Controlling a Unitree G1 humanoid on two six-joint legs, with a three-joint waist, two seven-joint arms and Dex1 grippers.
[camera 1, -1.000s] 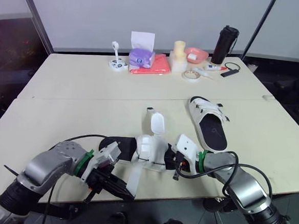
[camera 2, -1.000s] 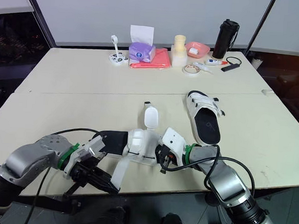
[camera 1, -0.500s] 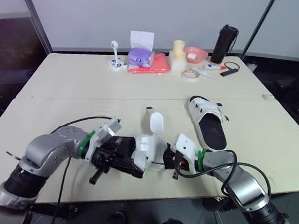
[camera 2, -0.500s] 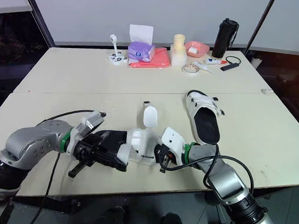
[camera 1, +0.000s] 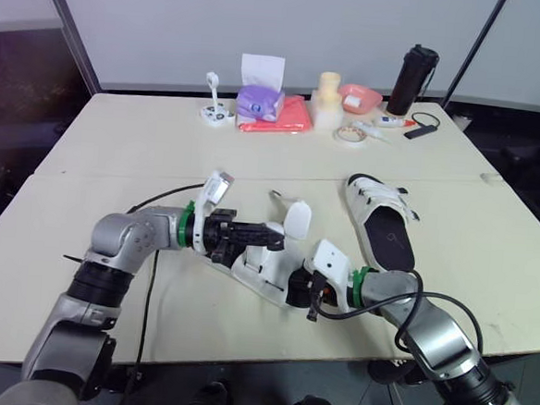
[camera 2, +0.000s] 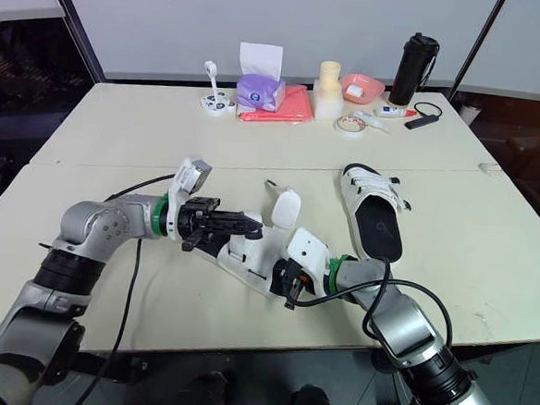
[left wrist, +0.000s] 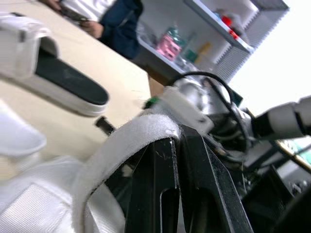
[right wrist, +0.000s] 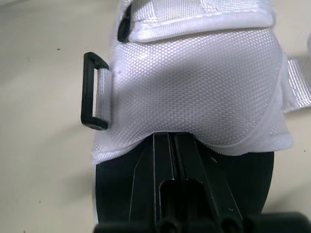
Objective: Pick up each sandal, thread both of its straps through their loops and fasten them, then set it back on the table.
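Sandal [camera 1: 263,272] is sitting at the front middle of the table [camera 1: 116,155], with both grippers at it.
Right gripper [camera 1: 303,286] is shut over its insole. Left gripper [camera 1: 270,230] is pressing its fingers together on the white strap [left wrist: 127,137] (arching over the fingertips). Second sandal [camera 1: 382,226] is lying nearby, apart.

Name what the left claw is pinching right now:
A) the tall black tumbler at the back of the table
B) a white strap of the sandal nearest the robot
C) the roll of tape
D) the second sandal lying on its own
B: in the left wrist view the left claw is shut on the white fabric strap, which arches over its fingertips and belongs to the white-and-black sandal nearest the robot.
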